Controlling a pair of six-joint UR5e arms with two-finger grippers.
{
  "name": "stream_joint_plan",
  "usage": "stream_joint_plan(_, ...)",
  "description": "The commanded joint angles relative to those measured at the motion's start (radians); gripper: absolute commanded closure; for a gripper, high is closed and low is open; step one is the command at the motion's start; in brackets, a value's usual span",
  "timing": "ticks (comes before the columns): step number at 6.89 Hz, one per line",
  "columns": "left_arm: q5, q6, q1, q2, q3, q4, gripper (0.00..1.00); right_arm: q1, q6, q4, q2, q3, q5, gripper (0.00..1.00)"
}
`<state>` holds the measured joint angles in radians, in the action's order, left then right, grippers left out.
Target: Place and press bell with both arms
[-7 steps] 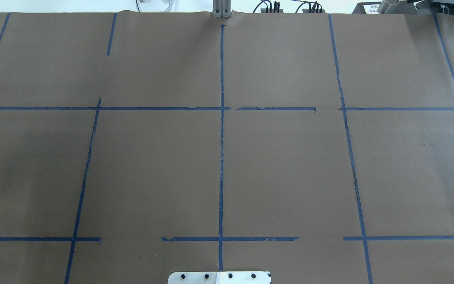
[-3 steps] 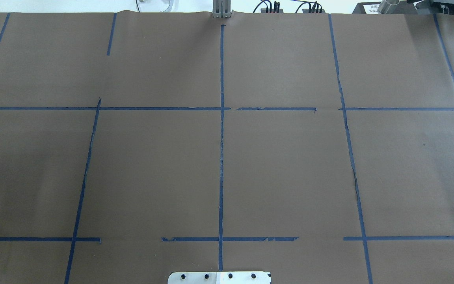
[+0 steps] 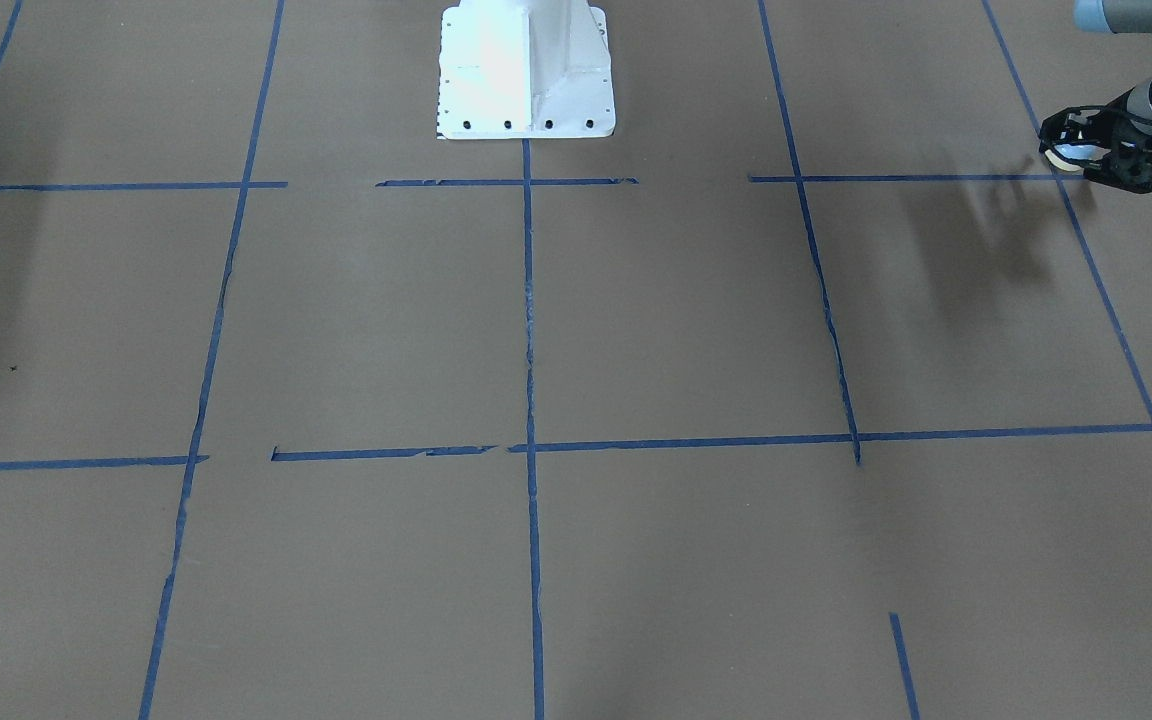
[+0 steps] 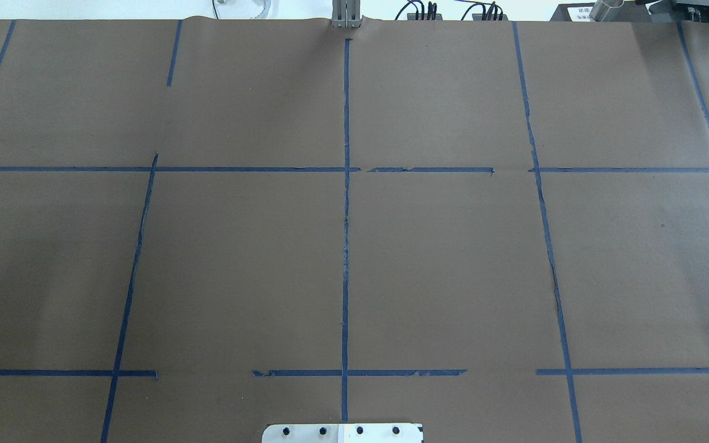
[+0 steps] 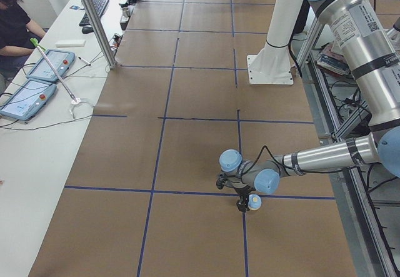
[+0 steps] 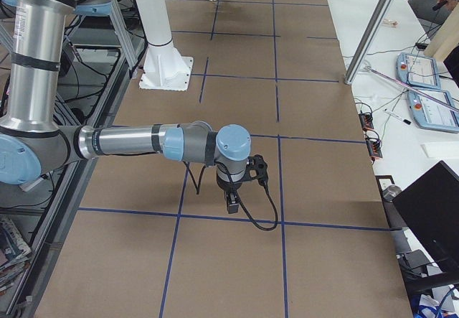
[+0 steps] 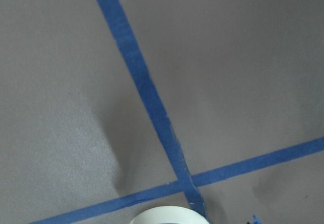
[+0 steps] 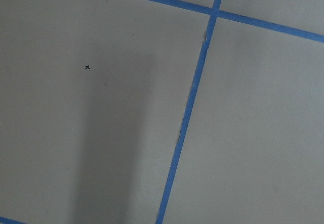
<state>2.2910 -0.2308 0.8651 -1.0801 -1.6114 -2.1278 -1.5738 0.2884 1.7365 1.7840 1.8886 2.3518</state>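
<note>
The bell [image 3: 1072,155] is a small light-blue dome with a cream base. It sits between the fingers of my left gripper [image 3: 1086,157] at the far right of the front-facing view. The gripper is open around it, a little above the brown table, over a tape crossing. The bell also shows in the exterior left view [image 5: 254,201] under the left gripper [image 5: 244,203]. Its cream rim shows at the bottom of the left wrist view [image 7: 169,217]. My right gripper [image 6: 232,204] points down near the table in the exterior right view only; it is open.
The white pedestal [image 3: 526,70] stands at the robot's side of the table. Blue tape lines [image 4: 346,203] divide the brown paper cover into squares. A side table with teach pendants [image 5: 47,64], an aluminium post [image 5: 94,20] and an operator [image 5: 12,24] lies across from the robot.
Neither arm shows in the overhead view. Only the faint shadow at its left side has drifted toward the near edge.
</note>
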Motion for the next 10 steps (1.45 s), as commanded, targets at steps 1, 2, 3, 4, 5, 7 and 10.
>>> stream_joint_plan(1, 0.005, -0.001, -0.020, 0.002, 0.025, -0.001, 0.00, 0.000, -0.002, 0.000, 0.000, 0.001, 0.000, 0.00)
stream_joint_plan(2, 0.005, -0.001, -0.024, -0.001, 0.025, 0.000, 0.00, 0.000, -0.002, 0.000, 0.000, 0.001, 0.000, 0.00)
stream_joint_plan(3, 0.008, -0.001, -0.024, -0.001, 0.024, -0.007, 0.05, 0.000, -0.002, 0.000, 0.000, 0.001, 0.000, 0.00)
stream_joint_plan(4, 0.007, -0.001, -0.024, 0.002, 0.025, -0.038, 0.52, 0.000, -0.002, 0.000, 0.000, 0.001, 0.000, 0.00)
stream_joint_plan(5, 0.004, -0.001, -0.023, 0.002, 0.016, -0.041, 0.83, 0.000, -0.002, 0.000, 0.000, 0.001, 0.000, 0.00)
stream_joint_plan(7, 0.001, -0.001, -0.015, 0.002, -0.024, -0.050, 0.91, 0.000, -0.002, 0.000, 0.000, 0.001, 0.000, 0.00)
stream_joint_plan(10, -0.007, -0.217, 0.057, -0.012, -0.226, -0.047, 0.91, 0.000, -0.003, 0.000, 0.000, 0.001, 0.001, 0.00)
